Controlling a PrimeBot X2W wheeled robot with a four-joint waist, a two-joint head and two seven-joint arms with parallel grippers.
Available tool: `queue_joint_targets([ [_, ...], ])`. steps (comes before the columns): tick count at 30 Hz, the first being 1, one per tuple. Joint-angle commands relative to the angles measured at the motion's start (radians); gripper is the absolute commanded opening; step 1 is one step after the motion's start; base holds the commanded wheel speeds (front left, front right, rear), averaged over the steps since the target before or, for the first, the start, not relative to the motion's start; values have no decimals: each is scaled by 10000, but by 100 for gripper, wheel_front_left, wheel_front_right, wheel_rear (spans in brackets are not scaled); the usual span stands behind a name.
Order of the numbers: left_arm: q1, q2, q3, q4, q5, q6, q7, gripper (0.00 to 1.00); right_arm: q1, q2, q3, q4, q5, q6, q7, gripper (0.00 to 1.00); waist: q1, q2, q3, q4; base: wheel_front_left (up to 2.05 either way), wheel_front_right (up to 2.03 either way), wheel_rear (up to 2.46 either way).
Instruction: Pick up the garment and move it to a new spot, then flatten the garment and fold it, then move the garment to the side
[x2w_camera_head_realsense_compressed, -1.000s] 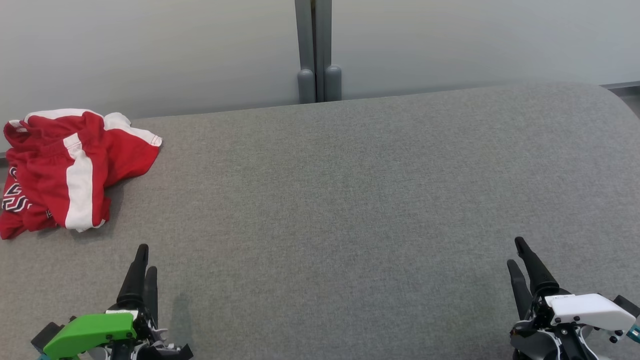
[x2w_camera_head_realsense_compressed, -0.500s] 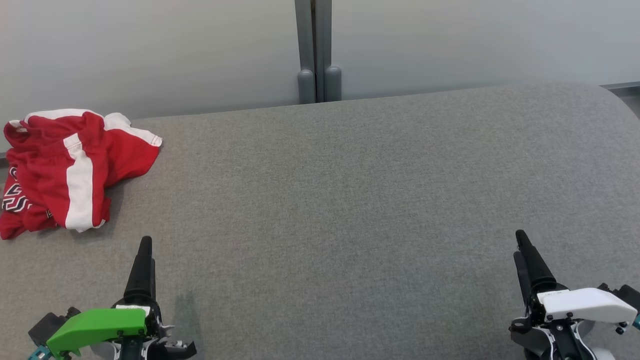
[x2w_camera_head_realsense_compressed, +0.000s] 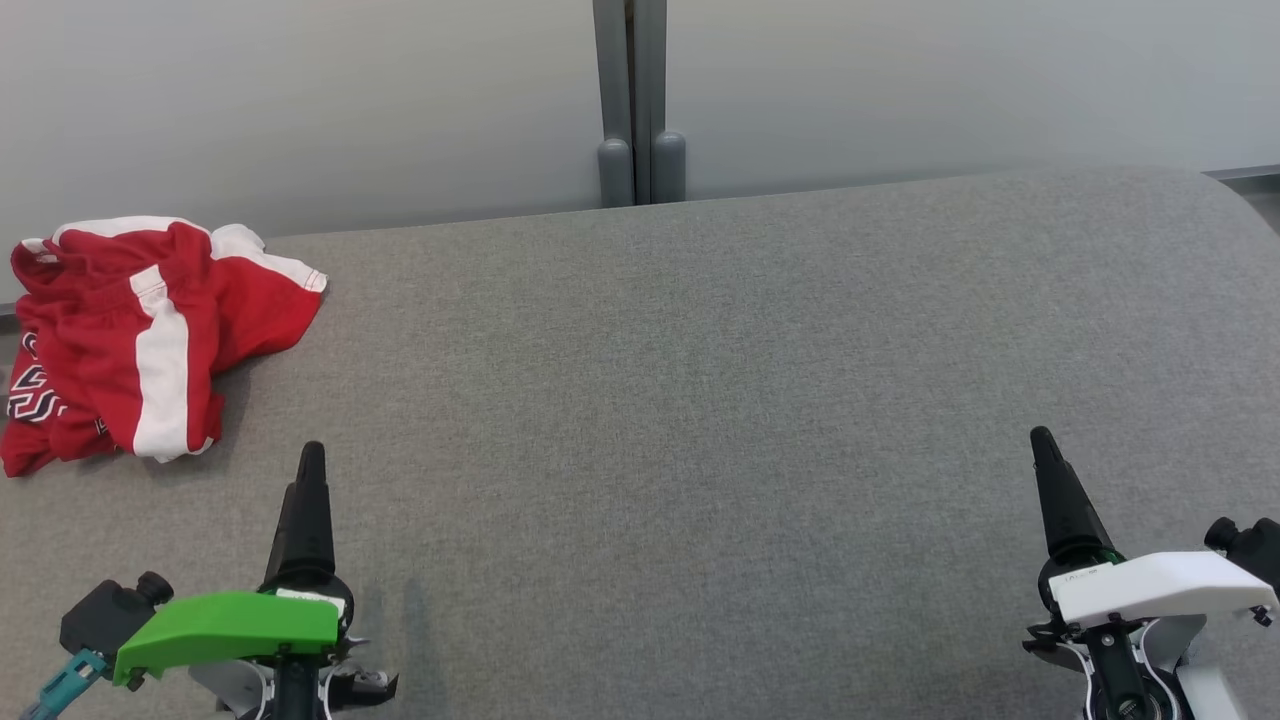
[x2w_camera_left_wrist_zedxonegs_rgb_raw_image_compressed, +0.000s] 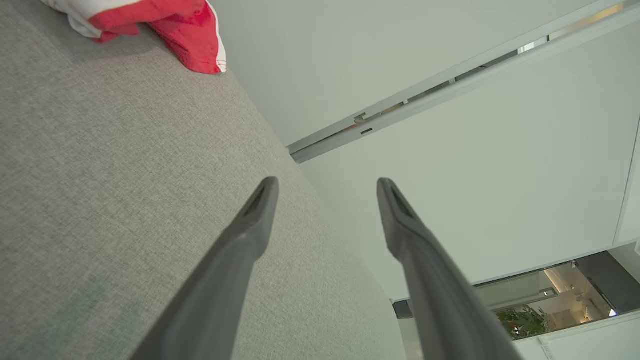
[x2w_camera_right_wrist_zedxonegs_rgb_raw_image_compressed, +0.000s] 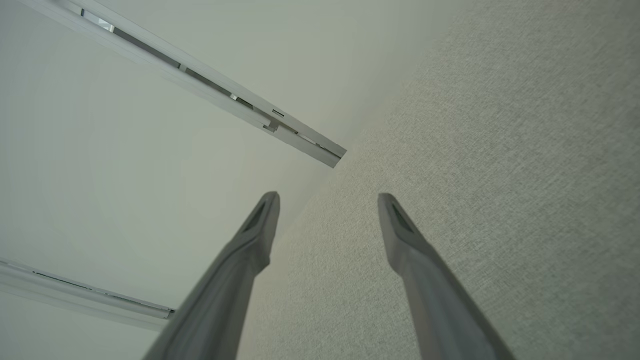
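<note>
Grey fabric worktop (x2w_camera_head_realsense_compressed: 700, 350), far right corner rounded. Red garment (x2w_camera_head_realsense_compressed: 120, 330) with white stripes, crumpled in heap at far left corner, reaching left edge. Left tool (x2w_camera_left_wrist_zedxonegs_rgb_raw_image_compressed: 327, 185), green-capped, near front left corner: fingers spread wide, holding nothing, well apart from garment. Right tool (x2w_camera_right_wrist_zedxonegs_rgb_raw_image_compressed: 327, 197), white-capped, near front right corner: likewise spread wide, empty.

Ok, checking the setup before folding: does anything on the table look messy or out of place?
The red and white garment lies crumpled in a heap at the far left corner of the table. The left gripper and right gripper are open and apart from it. Nothing else stands out.
</note>
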Motion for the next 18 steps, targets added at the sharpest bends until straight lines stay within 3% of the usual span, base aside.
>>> queue_joint_targets([
  [1, -19, 68, -59, -223, 430, 70, -108, 100, -92, -72, 24, -265, -557, 1, -133, 100, 0, 0, 1, 2, 0, 0, 0],
  [18, 264, 84, -430, -490, 3427, 436, -657, 100, 98, -93, 450, -584, -3990, 2, -680, 100, 0, 0, -1, 8, 0, 0, 0],
])
